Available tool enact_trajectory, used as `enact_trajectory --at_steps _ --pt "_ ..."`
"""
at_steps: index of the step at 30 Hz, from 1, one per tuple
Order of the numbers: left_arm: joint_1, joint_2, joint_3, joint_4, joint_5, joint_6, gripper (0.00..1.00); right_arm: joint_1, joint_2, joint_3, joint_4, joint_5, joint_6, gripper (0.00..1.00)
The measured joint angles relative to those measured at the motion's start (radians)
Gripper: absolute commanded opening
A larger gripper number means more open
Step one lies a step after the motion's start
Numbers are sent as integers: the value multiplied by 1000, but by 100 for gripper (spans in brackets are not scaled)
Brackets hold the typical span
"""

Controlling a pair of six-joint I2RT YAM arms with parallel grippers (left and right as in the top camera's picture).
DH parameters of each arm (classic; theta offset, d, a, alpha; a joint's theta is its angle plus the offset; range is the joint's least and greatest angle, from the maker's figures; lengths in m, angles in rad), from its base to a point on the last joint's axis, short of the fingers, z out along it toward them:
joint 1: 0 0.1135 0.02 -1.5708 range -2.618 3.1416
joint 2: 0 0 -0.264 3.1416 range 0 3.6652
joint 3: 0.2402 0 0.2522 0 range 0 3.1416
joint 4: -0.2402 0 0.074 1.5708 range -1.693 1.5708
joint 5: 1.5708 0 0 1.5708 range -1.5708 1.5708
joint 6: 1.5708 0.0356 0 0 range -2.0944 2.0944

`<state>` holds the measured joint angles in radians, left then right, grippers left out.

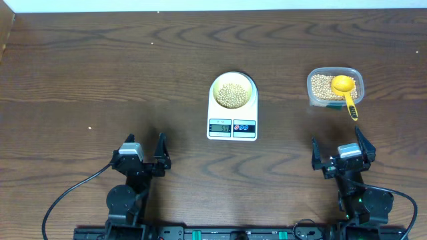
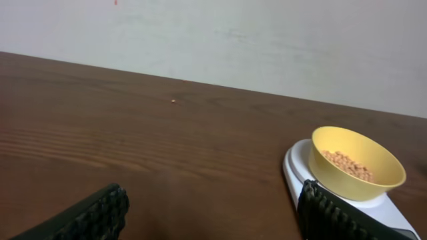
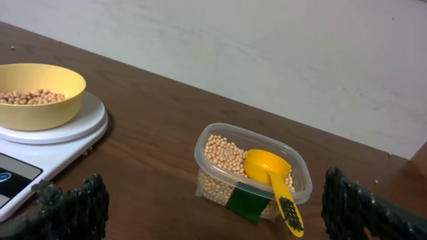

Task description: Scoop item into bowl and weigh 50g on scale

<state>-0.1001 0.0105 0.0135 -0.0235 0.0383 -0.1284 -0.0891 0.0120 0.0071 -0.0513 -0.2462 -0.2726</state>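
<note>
A pale yellow bowl (image 1: 233,91) (image 2: 355,162) (image 3: 37,93) holding tan beans (image 1: 233,95) (image 2: 347,164) (image 3: 30,97) sits on the white scale (image 1: 232,113) (image 2: 297,175) (image 3: 47,137) at the table's middle. More beans (image 1: 323,85) (image 3: 220,155) fill a clear tub (image 1: 335,87) (image 3: 250,170) at the right, and a yellow scoop (image 1: 345,90) (image 3: 270,173) rests in it with its handle over the near rim. My left gripper (image 1: 143,150) (image 2: 212,217) stands open near the front left, empty. Near the front right, my right gripper (image 1: 340,150) (image 3: 217,207) is open and empty, a short way before the tub.
The dark wooden table (image 1: 100,73) runs to a pale wall at the back. A green label (image 3: 245,201) is stuck on the tub's near side. Black cables trail from both grippers to the front edge.
</note>
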Motion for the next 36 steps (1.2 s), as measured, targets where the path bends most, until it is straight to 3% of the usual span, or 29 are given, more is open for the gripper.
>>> enact_trajectory --at_steps 36 --pt "39 0 2 -3 0 81 83 0 0 0 0 0 0 99"
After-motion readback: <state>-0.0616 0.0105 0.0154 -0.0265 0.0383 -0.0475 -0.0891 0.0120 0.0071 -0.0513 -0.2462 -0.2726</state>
